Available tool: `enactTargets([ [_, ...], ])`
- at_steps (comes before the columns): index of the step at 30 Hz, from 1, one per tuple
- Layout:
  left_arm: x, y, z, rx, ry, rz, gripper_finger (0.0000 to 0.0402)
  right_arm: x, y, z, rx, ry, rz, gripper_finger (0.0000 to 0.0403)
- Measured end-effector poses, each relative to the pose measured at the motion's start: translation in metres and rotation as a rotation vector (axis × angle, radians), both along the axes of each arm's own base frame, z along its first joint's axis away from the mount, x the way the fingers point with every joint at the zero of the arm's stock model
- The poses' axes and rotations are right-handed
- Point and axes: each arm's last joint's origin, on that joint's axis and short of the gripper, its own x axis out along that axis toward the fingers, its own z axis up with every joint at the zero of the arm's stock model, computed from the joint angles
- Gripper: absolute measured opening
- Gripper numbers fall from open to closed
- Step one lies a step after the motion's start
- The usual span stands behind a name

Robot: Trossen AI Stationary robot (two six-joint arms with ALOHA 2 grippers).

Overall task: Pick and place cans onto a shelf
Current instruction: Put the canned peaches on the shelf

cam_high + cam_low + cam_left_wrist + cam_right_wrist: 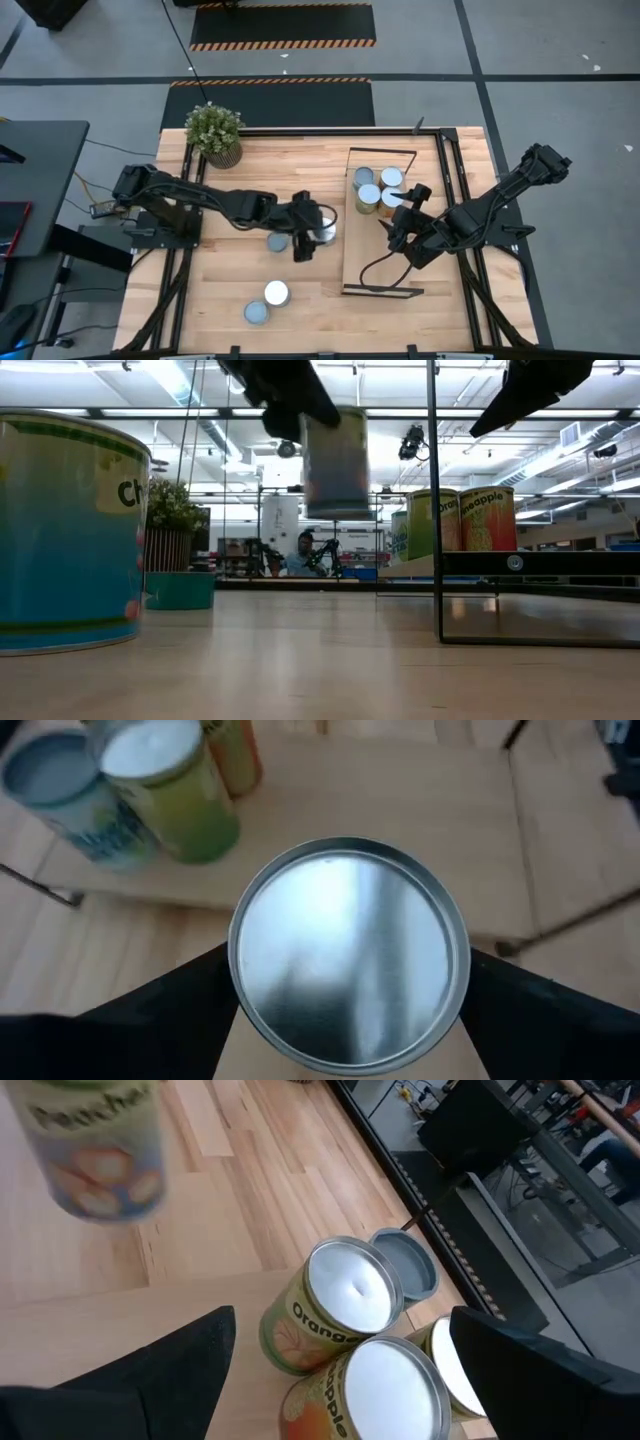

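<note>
With the left tool (309, 236) gripping a can (322, 231) lifted clear of the counter (230, 290), you are mid-transfer; next, carry it right to the shelf (380, 262), beside the four cans (377, 189) where the right tool (403, 215) waits spread wide.

Potted plant (214, 133) at the far left corner of the planked wooden tabletop (300, 300) — leafy, in a ribbed pot. In the low view, same plant (172, 510) behind the cans at left; further back in the room, a seated person (299, 557) — small, indistinct.
</note>
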Motion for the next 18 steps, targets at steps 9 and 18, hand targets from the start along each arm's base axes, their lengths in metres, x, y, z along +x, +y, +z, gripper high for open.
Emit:
enactTargets([
  [9, 0.039, 0.019, -0.015, -0.007, -0.080, 0.004, 0.0345, -0.012, -0.004, 0.015, 0.059, -0.068, 0.015, 0.0377],
  [18, 0.040, 0.019, -0.006, 0.101, 0.190, -0.060, 0.0345, -0.013, -0.002, 0.014, 0.065, -0.060, 0.026, 0.0377],
])
